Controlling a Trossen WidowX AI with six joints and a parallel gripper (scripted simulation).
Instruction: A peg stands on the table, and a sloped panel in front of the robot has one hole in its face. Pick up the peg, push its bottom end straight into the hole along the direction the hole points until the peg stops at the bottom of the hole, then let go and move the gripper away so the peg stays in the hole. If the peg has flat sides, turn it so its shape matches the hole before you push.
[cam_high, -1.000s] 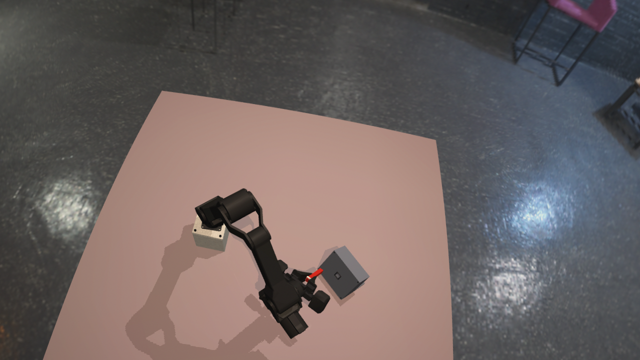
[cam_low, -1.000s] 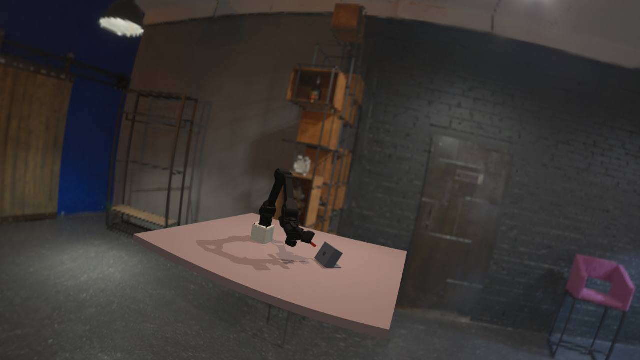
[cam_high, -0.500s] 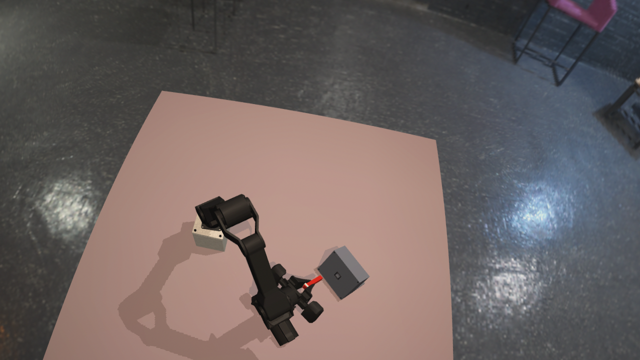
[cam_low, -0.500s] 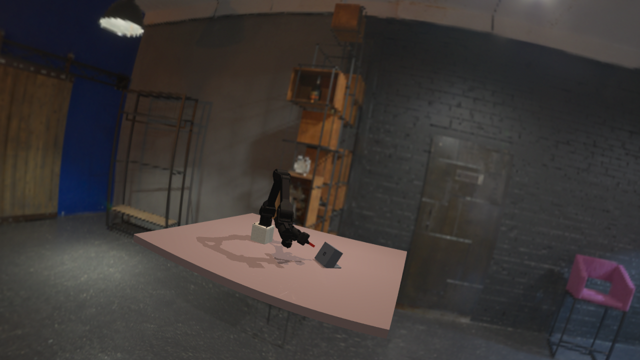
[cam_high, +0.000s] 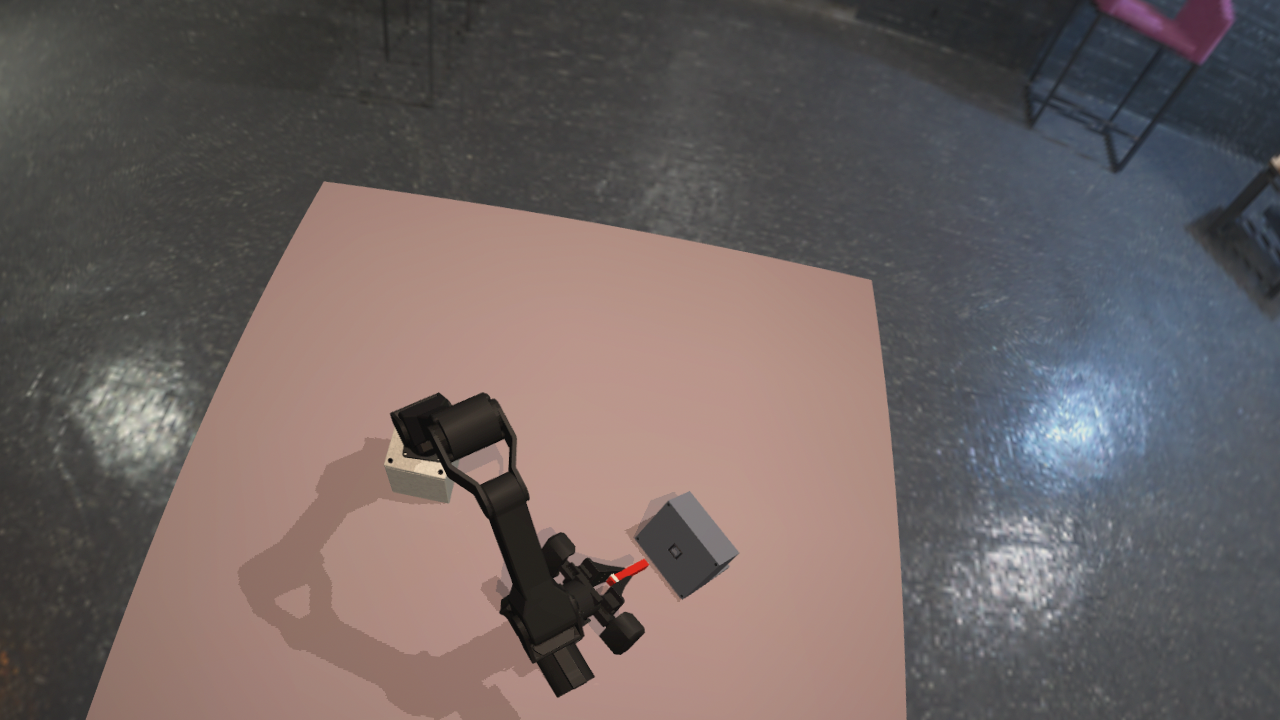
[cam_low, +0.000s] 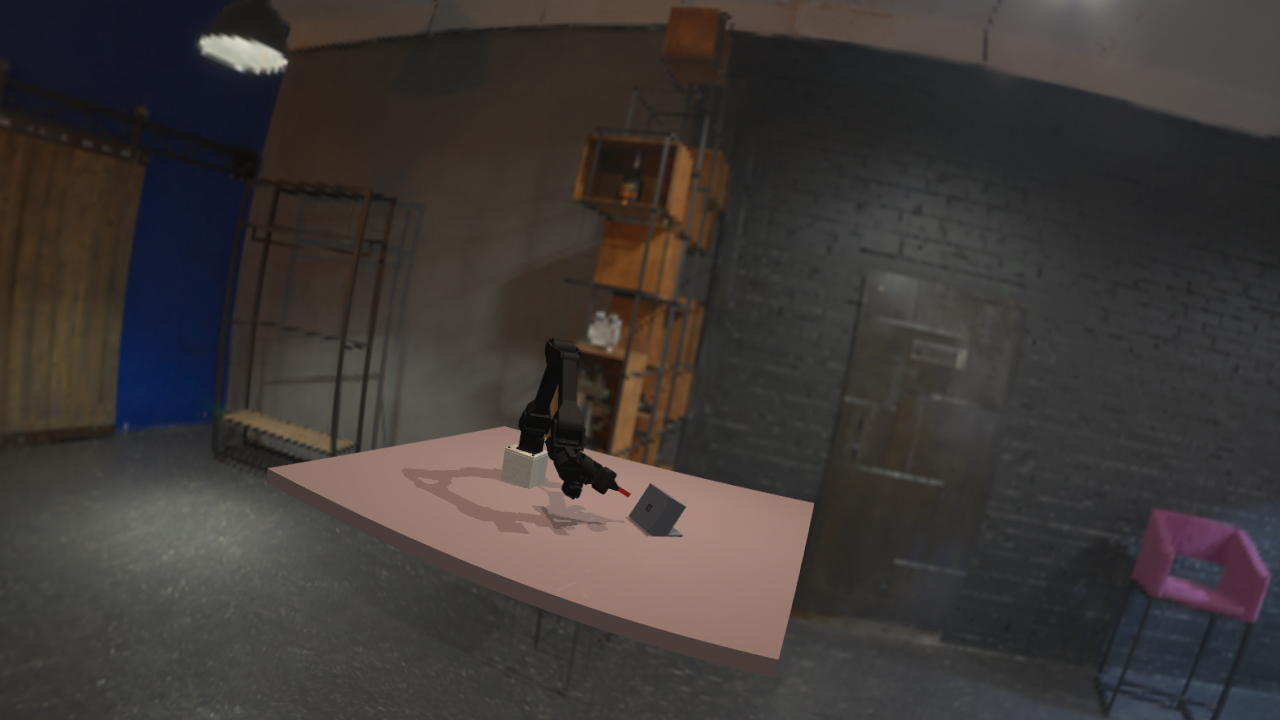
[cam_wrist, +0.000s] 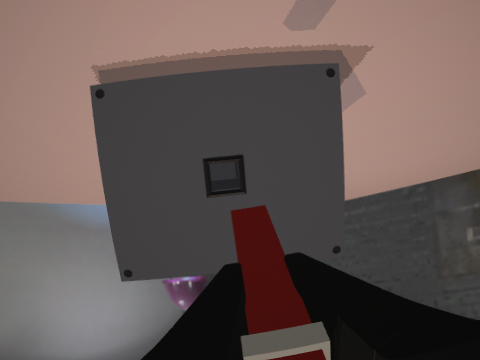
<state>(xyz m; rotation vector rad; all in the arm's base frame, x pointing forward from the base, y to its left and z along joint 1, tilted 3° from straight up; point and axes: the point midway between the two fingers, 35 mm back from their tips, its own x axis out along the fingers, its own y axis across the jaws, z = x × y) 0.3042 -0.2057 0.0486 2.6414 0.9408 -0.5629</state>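
My gripper (cam_high: 619, 580) (cam_low: 616, 488) (cam_wrist: 264, 274) is shut on the red peg (cam_high: 633, 570) (cam_low: 624, 491) (cam_wrist: 260, 245), which has flat sides and a pale band near the gripper end. The peg is tilted, its free end towards the dark grey sloped panel (cam_high: 666, 573) (cam_low: 660, 513) (cam_wrist: 150, 150). The panel's square hole (cam_high: 675, 550) (cam_low: 648, 507) (cam_wrist: 225, 176) is empty. In the wrist view the peg's tip appears just below and slightly right of the hole, short of the face, and its flat end looks roughly in line with the hole's sides.
The panel block stands on the pink table (cam_high: 554, 313) (cam_low: 698, 591). The arm's pale base block (cam_high: 420, 483) (cam_low: 524, 467) is behind the gripper. The arm arches over the table, and its shadow falls beside it. Dark screw heads mark the panel's corners.
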